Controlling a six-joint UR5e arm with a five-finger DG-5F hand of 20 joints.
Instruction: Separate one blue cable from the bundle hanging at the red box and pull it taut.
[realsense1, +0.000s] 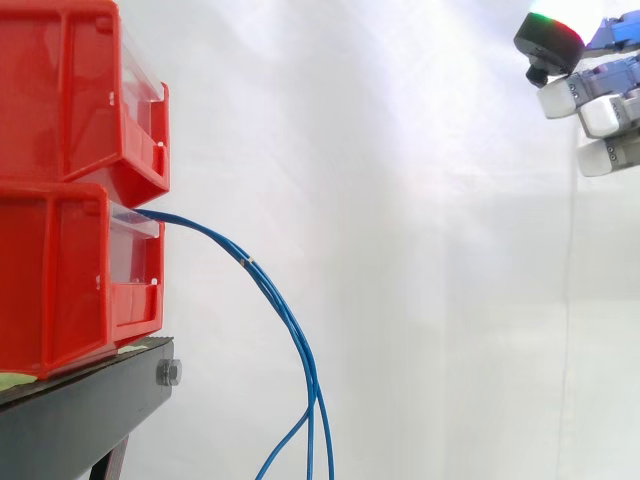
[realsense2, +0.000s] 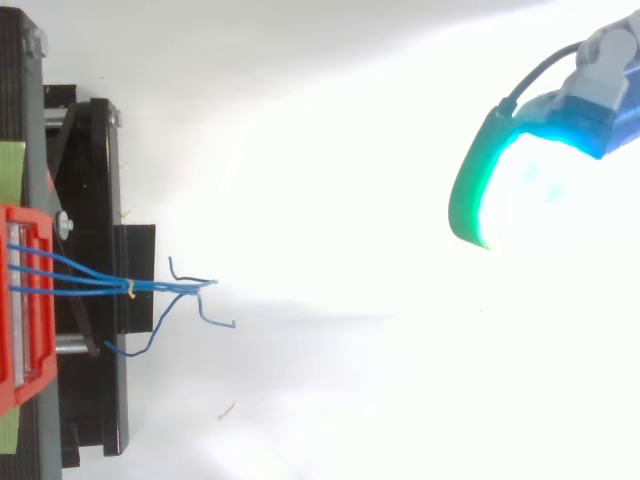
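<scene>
Hand (realsense1: 604, 116) sits top right in the side view, fingers stretched out loose toward the left, nothing in them. It is well apart from the blue cables (realsense1: 291, 322). The cables come out of the lower red bin (realsense1: 60, 285) at its front lip, arc down as one bundle with a small tie (realsense2: 131, 289), and the ends splay out loose. An upper red bin (realsense1: 60, 90) is stacked above, and both stand on the black stand (realsense1: 85, 410).

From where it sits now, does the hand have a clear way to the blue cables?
Probably yes: the hand hangs high, well apart from the blue cables, and nothing stands between them.
</scene>
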